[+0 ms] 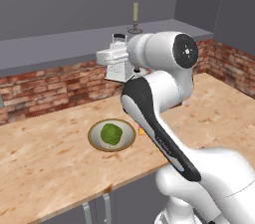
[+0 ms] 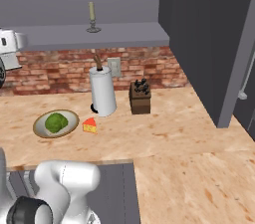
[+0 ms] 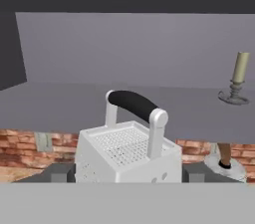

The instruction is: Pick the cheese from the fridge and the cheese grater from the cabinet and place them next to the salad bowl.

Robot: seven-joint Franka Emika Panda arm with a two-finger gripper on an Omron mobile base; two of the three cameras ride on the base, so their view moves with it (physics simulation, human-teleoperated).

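My gripper (image 3: 129,173) is shut on the cheese grater (image 3: 128,151), a silvery box grater with a dark handle, one finger on each side of its body. In the left base view the cheese grater (image 1: 117,66) hangs at my gripper (image 1: 115,59) in front of the brick wall, just below the edge of the grey cabinet shelf (image 1: 64,44). The salad bowl (image 1: 92,135) with its lettuce ball sits on the wooden counter. The cheese (image 2: 90,125), a small yellow wedge, lies just right of the salad bowl (image 2: 38,127). The dark grey fridge (image 2: 214,44) stands at the right.
A candle in a metal holder (image 3: 238,77) stands on the shelf to the right of the grater. A white paper towel roll (image 2: 102,91) and a knife block (image 2: 140,97) stand by the brick wall (image 2: 60,71). The counter (image 2: 164,133) turns a corner at the right.
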